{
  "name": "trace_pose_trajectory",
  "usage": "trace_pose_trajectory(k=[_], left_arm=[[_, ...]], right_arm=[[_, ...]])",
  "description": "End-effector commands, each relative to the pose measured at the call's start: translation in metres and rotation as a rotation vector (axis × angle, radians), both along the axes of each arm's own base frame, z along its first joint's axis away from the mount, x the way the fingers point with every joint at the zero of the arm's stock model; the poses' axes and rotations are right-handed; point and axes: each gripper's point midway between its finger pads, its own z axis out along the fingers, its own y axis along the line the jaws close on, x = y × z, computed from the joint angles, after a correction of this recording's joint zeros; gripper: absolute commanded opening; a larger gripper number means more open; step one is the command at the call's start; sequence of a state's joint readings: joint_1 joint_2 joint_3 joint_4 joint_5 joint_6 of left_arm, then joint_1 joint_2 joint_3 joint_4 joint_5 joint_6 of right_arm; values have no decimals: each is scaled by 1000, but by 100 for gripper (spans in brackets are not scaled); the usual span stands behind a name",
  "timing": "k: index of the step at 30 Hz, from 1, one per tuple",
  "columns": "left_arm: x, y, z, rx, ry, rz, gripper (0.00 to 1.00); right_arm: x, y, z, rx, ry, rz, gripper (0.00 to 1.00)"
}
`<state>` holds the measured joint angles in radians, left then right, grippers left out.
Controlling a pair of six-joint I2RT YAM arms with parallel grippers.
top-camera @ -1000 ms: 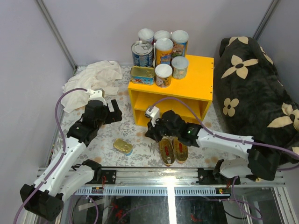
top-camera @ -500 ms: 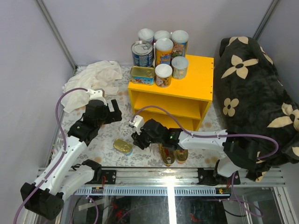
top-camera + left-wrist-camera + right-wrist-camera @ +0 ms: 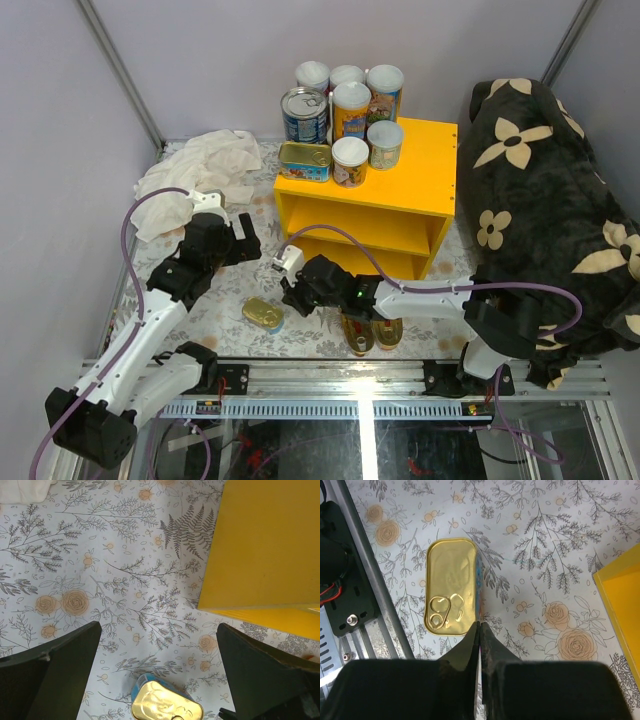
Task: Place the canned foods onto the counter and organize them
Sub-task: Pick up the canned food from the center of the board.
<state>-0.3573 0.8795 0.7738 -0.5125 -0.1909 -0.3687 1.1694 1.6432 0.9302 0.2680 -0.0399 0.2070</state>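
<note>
Canned foods stand grouped on the yellow desk; a gold rectangular tin and two oval tins lie on the floral floor. Right jaws are pressed together, empty, tips at the rectangular tin's corner; left jaws gape wide above the floor.

You've got six tall white-lidded cylinders, one blue-labelled steel can and one flat rectangular tin at twelve o'clock atop the single yellow shelf unit. Toward six o'clock on the floor lie one rectangular gold tin and two oval gold tins.
</note>
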Motion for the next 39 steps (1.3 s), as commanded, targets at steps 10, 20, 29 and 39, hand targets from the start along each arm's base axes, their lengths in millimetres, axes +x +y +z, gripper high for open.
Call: trace_pose_trajectory(k=[10,20,29,39], left_arm=[[7,5,12,9,-40,25,100],[7,2,13,1,-39,9,100],[5,1,14,-6,-48,3,100],[6,1,14,-8,-43,10,100]], right_arm=[[15,-26,4,-16,-23,-173,0],[-25,-1,9,56,-42,69,100],[-48,36,11,109,-29,271,100],[-19,50,-8,81,-97,138,98]])
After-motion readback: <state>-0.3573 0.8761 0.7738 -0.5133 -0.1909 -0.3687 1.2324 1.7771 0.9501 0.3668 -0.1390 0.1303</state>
